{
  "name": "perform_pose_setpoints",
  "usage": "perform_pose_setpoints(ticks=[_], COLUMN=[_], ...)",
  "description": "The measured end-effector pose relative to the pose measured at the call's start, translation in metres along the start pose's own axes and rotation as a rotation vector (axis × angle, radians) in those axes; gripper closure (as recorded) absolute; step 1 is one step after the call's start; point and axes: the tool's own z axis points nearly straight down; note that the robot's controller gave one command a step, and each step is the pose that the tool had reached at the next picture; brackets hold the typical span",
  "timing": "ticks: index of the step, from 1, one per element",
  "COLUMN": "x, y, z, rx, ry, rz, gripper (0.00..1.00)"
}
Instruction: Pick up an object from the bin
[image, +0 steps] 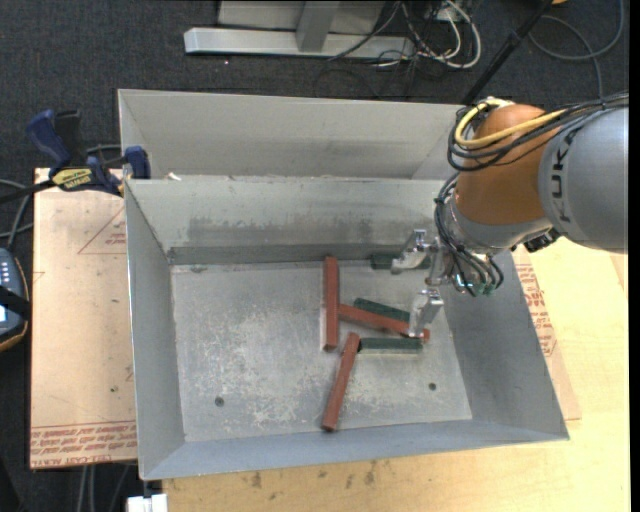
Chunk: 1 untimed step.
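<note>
1 red-brown stick (375, 319) lies just left of the hand (421, 280), long axis pointing toward it; the hand is spread apart, holding nothing.

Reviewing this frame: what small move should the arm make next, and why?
Probably ease straight down a little. The gripper hangs just over the right ends of a slanted red-brown stick and a dark green stick, which lie crossed with other sticks mid-bin.
</note>
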Motion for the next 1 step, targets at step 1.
perform_pose_setpoints(ticks=[1], x=[-0.0017], y=[0.0002], z=[-0.0048], rx=[0.001], ry=[-0.007], rz=[-0.001], gripper=[0.00])
